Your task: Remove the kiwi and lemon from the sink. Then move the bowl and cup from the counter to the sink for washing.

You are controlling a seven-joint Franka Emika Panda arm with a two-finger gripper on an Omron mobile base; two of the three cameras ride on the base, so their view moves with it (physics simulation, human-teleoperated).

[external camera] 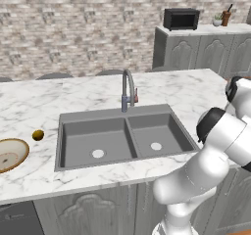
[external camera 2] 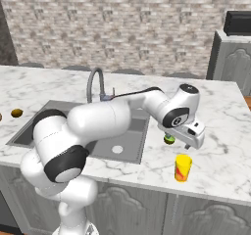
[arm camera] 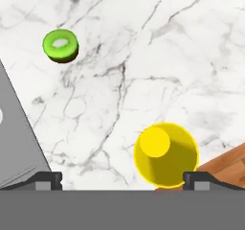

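Done: kiwi (arm camera: 61, 45) out, on counter (arm camera: 143, 56); sink (external camera: 122, 138) looks empty.
Left: cup (arm camera: 165, 155) at five o'clock, bowl (external camera: 11, 153) far left.
My gripper (arm camera: 122, 178): jaws wide, holding nothing.

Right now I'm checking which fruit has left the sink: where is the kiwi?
The kiwi lies cut face up on the counter right of the sink, beside the yellow cup, ahead and to the left of the open gripper.

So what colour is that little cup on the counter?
Bright yellow cup with a red-orange mark low on its side, clearest in the right base view.
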